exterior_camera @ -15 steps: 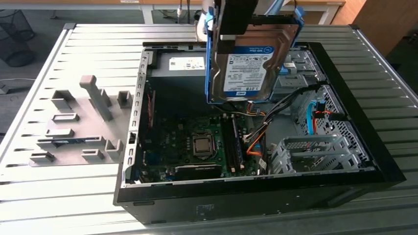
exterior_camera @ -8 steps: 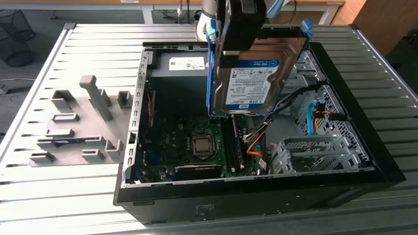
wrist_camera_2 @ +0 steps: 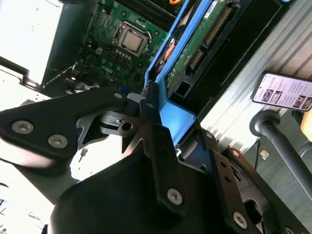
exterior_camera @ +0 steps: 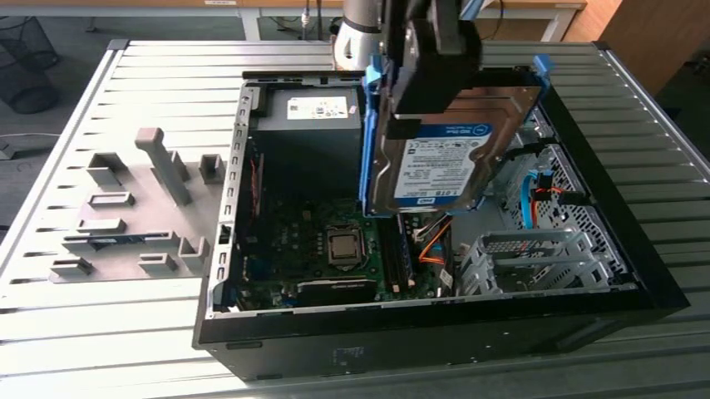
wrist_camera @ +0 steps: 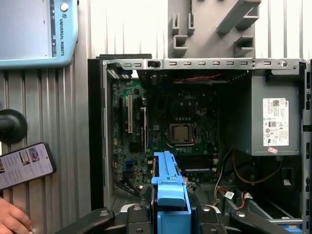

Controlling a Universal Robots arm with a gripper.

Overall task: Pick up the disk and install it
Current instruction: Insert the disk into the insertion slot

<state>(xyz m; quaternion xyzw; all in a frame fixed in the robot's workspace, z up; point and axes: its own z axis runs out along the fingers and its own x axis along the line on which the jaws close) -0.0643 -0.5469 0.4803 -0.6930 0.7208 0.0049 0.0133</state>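
Note:
My gripper (exterior_camera: 431, 79) is shut on the disk (exterior_camera: 441, 162) and holds it on edge in the air, above the open computer case (exterior_camera: 444, 337). The disk is a silver hard drive with a white-and-blue label facing the exterior camera, set in a blue plastic carrier frame. In the second wrist view the black fingers (wrist_camera_2: 155, 122) clamp the blue frame, and the disk's green circuit board (wrist_camera_2: 195, 56) runs away from them. In the first wrist view the blue carrier (wrist_camera: 169, 187) stands up between the gripper's jaws (wrist_camera: 168, 217), over the case's inside.
The case holds a motherboard with a CPU socket (exterior_camera: 344, 247), a grey power-supply box (exterior_camera: 316, 108) and a metal drive cage (exterior_camera: 544, 258) with orange and blue cables. A grey fixture (exterior_camera: 133, 216) lies on the slatted table. A hand is near a phone (wrist_camera: 24, 165) beside the case.

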